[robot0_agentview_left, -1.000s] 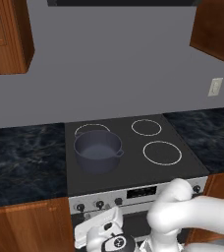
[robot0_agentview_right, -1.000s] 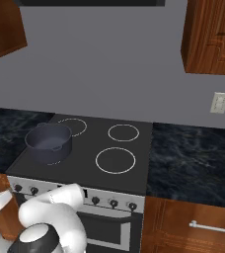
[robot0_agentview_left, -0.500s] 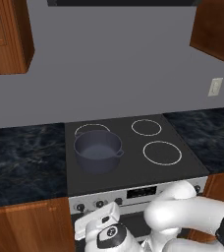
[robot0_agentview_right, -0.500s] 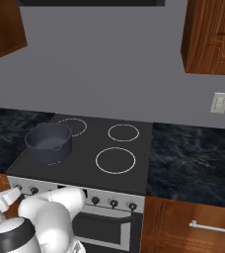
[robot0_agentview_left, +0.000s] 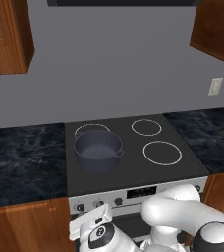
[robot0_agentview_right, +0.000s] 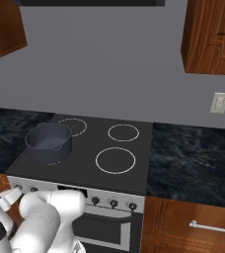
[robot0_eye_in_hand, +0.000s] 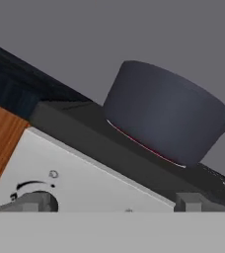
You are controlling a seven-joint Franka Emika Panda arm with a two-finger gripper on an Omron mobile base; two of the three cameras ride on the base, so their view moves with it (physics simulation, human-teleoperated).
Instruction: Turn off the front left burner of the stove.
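The stove (robot0_agentview_left: 133,173) has a flat black glass top and a silver front panel (robot0_agentview_right: 75,193) with small dark knobs. A dark grey pot (robot0_agentview_left: 98,150) sits on the front left burner. In the hand view a thin red line (robot0_eye_in_hand: 140,143) glows under the pot (robot0_eye_in_hand: 164,113). My gripper (robot0_agentview_right: 13,195) is low in front of the panel's left end, by the leftmost knob (robot0_agentview_right: 18,188). It is open (robot0_eye_in_hand: 112,205), nothing between its fingertips (robot0_eye_in_hand: 187,201), and the left tip stands just under a knob marking (robot0_eye_in_hand: 29,186).
Dark marbled countertops (robot0_agentview_left: 23,162) (robot0_agentview_right: 193,163) flank the stove. Wooden cabinets hang above at both sides (robot0_agentview_right: 210,37), with lower cabinet doors (robot0_agentview_left: 30,229) beside the oven. A wall outlet (robot0_agentview_left: 214,87) sits at the right. A drawer handle (robot0_agentview_right: 210,228) shows lower right.
The arm's elbow has swung left and lower. The hand has edged closer to the left end of the front panel. The jaws have stayed open.
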